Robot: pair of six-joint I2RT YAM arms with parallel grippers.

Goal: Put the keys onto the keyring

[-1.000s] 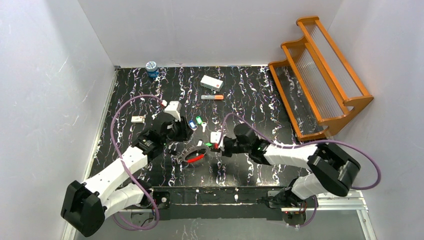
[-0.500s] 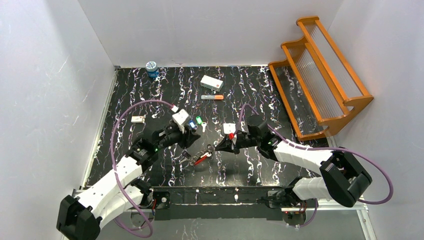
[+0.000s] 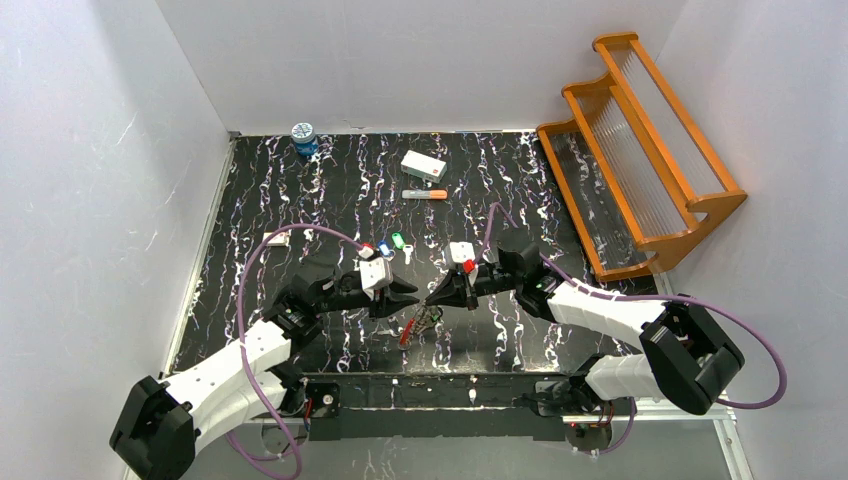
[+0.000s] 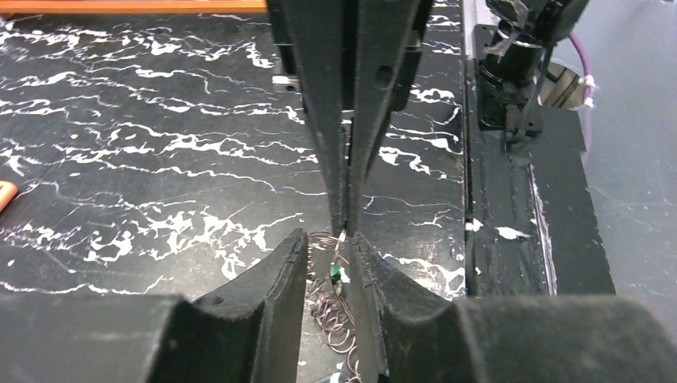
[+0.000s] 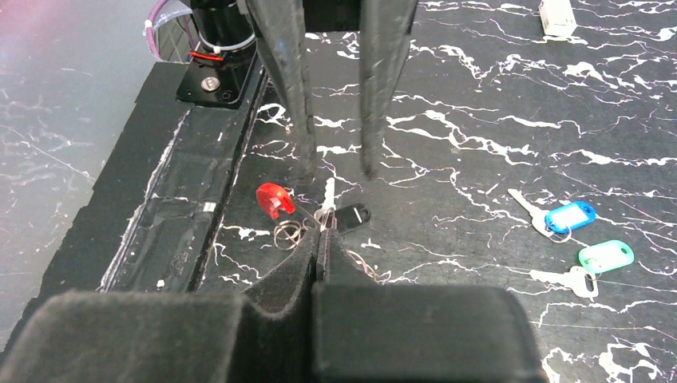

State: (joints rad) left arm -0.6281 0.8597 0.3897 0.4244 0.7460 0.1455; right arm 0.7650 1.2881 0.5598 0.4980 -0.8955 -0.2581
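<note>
The left end effector [image 4: 329, 239], fingers slightly spread, straddles the single keyring [image 3: 424, 320], which hangs between the two arms. The right end effector [image 5: 322, 239], pressed together, pinches the keyring's wire. Two keys lie loose on the tabletop [image 3: 300, 200] farther back: a blue key [image 5: 568, 217] and a green key [image 5: 605, 255], side by side.

No legible text, number, brand or sign in any view. White box [image 3: 423, 165] on the counter [image 3: 520, 185] — any mark on it too small to read. Tags on the keys [image 5: 570, 217] — nothing readable.
</note>
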